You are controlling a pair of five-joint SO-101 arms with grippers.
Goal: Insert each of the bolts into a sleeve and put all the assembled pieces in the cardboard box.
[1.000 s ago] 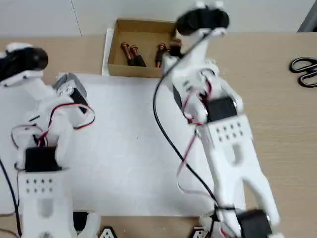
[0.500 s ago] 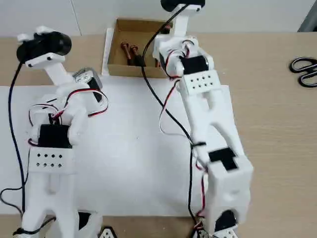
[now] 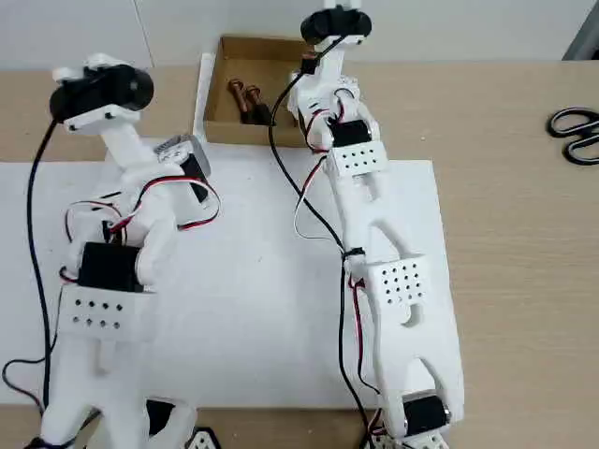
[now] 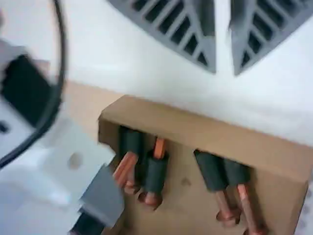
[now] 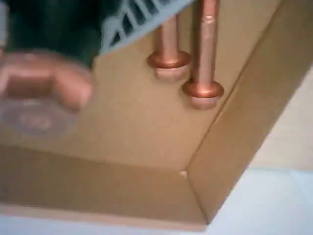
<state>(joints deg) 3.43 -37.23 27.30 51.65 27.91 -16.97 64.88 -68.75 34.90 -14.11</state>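
Note:
The cardboard box (image 3: pixel 253 134) stands at the back of the table with several copper bolts in dark sleeves (image 3: pixel 245 98) lying in it. My right gripper (image 3: pixel 314 79) hangs over the box's right part, shut on an assembled bolt and sleeve (image 5: pixel 39 93). That piece is close to the camera above the box floor, near two lying bolt heads (image 5: pixel 168 58). In the left wrist view the box (image 4: pixel 205 132) lies ahead, and the right arm's finger (image 4: pixel 102 198) holds its bolt (image 4: pixel 125 169) inside it. My left gripper (image 3: pixel 180 150) hovers over the white sheet just short of the box, shut and empty (image 4: pixel 223 63).
A white sheet (image 3: pixel 262 281) covers the table's middle under both arms. Black scissors (image 3: pixel 576 131) lie at the far right on the bare wood. A white panel (image 3: pixel 200 94) leans against the box's left side.
The right arm has stretched forward and carried its piece over the box. The left arm has also swung forward and to the right, toward the box.

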